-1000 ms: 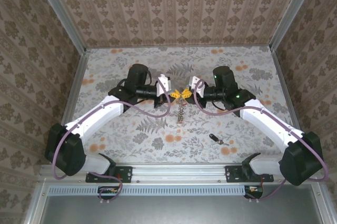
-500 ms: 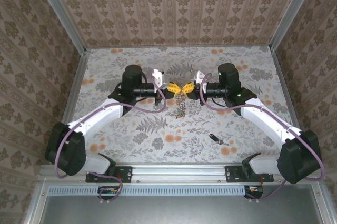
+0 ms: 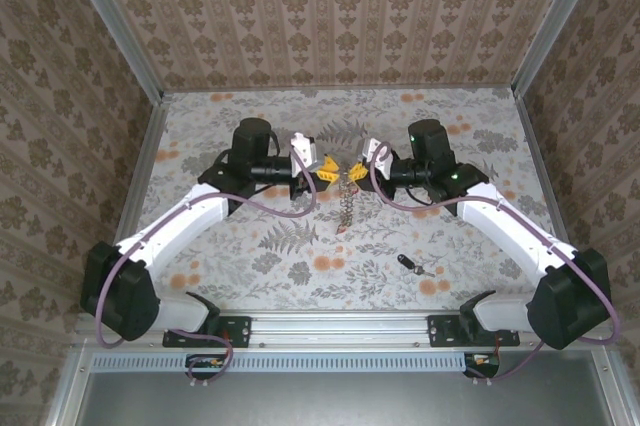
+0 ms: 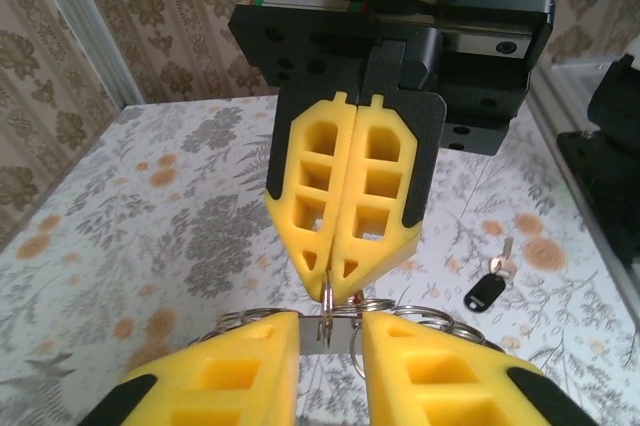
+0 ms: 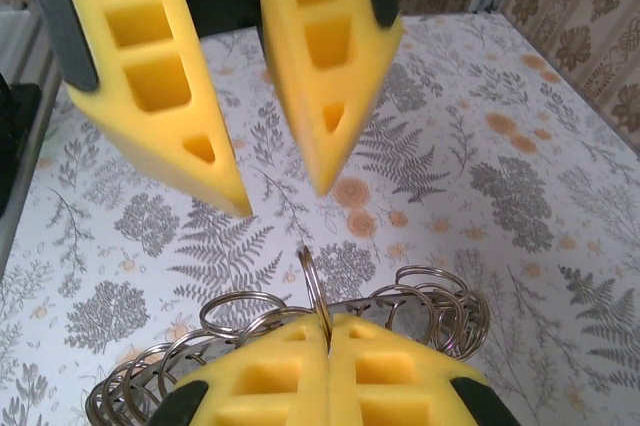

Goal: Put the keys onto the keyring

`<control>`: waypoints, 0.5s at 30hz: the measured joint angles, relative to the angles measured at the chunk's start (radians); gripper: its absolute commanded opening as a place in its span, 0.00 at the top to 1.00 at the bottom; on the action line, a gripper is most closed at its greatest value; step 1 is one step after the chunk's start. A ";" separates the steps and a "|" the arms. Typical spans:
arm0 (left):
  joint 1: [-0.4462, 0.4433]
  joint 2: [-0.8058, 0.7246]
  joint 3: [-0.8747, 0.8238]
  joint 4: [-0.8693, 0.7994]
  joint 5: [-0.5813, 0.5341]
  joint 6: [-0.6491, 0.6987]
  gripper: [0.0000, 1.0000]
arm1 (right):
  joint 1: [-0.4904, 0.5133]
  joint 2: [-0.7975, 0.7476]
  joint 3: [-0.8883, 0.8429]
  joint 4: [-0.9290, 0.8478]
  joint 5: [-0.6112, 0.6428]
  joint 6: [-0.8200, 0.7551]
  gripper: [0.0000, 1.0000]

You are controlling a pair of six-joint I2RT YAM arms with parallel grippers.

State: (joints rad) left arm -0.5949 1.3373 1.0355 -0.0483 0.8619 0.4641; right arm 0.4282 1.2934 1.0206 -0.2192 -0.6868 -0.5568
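— Where's the keyring (image 3: 346,202)?
— We see it hanging over the middle of the desk (image 3: 240,271), pinched in the closed right jaws.
— And the left jaws?
— Parted, just beside it. 1 key (image 3: 410,265) lies near the near edge.

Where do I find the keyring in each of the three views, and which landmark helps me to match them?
Top external: the keyring hangs near the picture's centre.
Left wrist: the keyring is at bottom centre.
Right wrist: the keyring is along the bottom, its loops fanned out.
Shared landmark: the right gripper, shut on one loop of the keyring in every view.
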 measured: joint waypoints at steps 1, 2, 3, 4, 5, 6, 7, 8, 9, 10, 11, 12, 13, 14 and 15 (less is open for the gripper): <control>-0.002 -0.003 0.014 -0.031 -0.013 0.022 0.73 | 0.004 0.000 0.006 -0.018 0.012 -0.014 1.00; -0.006 -0.005 0.023 -0.051 -0.022 0.037 0.72 | 0.008 0.000 0.009 -0.029 0.023 -0.022 1.00; -0.008 -0.005 0.033 -0.077 -0.034 0.055 0.71 | 0.013 0.000 0.012 -0.045 0.033 -0.030 1.00; -0.013 -0.005 0.040 -0.097 -0.044 0.069 0.71 | 0.017 0.000 0.013 -0.055 0.042 -0.037 1.00; -0.017 -0.005 0.046 -0.114 -0.051 0.082 0.71 | 0.021 0.000 0.014 -0.065 0.051 -0.043 1.00; -0.022 -0.002 0.055 -0.138 -0.058 0.094 0.70 | 0.026 0.000 0.015 -0.075 0.058 -0.048 1.00; -0.028 0.003 0.064 -0.156 -0.064 0.106 0.70 | 0.030 0.000 0.016 -0.084 0.064 -0.051 1.00; -0.034 0.008 0.073 -0.171 -0.070 0.117 0.70 | 0.034 0.000 0.018 -0.090 0.069 -0.054 1.00; -0.041 0.017 0.085 -0.191 -0.076 0.127 0.70 | 0.037 0.000 0.021 -0.100 0.076 -0.058 1.00; -0.047 0.024 0.094 -0.205 -0.082 0.136 0.70 | 0.042 0.000 0.026 -0.107 0.080 -0.062 1.00; -0.051 0.030 0.101 -0.215 -0.086 0.143 0.70 | 0.043 0.000 0.029 -0.108 0.082 -0.064 1.00; -0.056 0.037 0.108 -0.225 -0.092 0.151 0.70 | 0.046 0.000 0.034 -0.111 0.083 -0.067 1.00; -0.061 0.043 0.114 -0.236 -0.098 0.159 0.70 | 0.048 0.000 0.041 -0.115 0.085 -0.069 1.00; -0.065 0.047 0.116 -0.242 -0.102 0.163 0.70 | 0.049 0.000 0.044 -0.116 0.087 -0.070 1.00; -0.067 0.051 0.118 -0.251 -0.106 0.169 0.70 | 0.051 0.000 0.047 -0.116 0.088 -0.070 1.00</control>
State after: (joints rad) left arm -0.6621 1.3880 1.1534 -0.2996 0.7563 0.6331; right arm 0.4789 1.2930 1.0676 -0.3355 -0.5987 -0.6270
